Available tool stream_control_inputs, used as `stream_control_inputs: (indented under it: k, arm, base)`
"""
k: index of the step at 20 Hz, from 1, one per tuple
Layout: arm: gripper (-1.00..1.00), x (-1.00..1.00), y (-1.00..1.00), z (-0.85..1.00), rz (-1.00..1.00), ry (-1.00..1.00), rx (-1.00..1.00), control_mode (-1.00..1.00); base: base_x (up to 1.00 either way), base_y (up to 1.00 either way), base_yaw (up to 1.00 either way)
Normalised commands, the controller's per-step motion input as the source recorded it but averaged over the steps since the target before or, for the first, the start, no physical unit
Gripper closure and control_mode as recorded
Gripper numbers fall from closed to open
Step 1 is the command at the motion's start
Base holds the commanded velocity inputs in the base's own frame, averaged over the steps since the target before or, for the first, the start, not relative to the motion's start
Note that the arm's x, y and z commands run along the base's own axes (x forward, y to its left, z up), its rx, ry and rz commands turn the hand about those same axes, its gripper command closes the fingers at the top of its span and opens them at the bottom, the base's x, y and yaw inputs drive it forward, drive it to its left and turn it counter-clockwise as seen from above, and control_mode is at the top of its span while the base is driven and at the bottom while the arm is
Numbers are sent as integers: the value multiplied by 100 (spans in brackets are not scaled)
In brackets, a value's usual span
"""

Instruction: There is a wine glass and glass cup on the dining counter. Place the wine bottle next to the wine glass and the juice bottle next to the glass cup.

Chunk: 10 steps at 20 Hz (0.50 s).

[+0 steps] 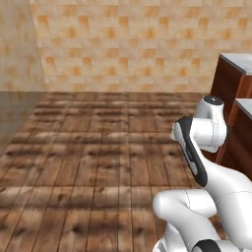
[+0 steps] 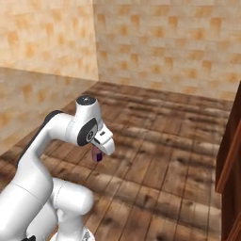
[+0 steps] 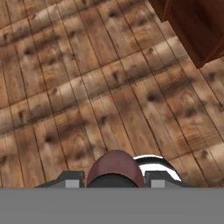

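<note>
Juice bottle [image 3: 114, 168] dark red-purple (reddish label); floor [image 3: 87, 87] brown knotted planks; wall [image 1: 128, 44] tan-orange mottled tiles.

Juice bottle [image 3: 115, 168], dark red, clamped in pincer [image 3: 114, 180], above floor.

Support surface: a wooden plank floor [image 1: 98, 162], brown with dark knots. Standing directly on it are reddish-brown wood cabinets [image 1: 231, 83] with a grey marble top, at the right edge.

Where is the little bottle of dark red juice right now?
The small stubby juice bottle with dark red-purple contents sits between the gripper fingers in the hand view, carried above the brown plank floor; the right base view shows it under the hand.
</note>
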Motion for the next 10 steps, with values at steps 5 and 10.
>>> stream_control_inputs:
  k: [5,10]
  arm:
    - [100,0,0,0,0,0,0,100]
    - [100,0,0,0,0,0,0,100]
  base:
    - [66,-26,-15]
    - [66,-21,-18]
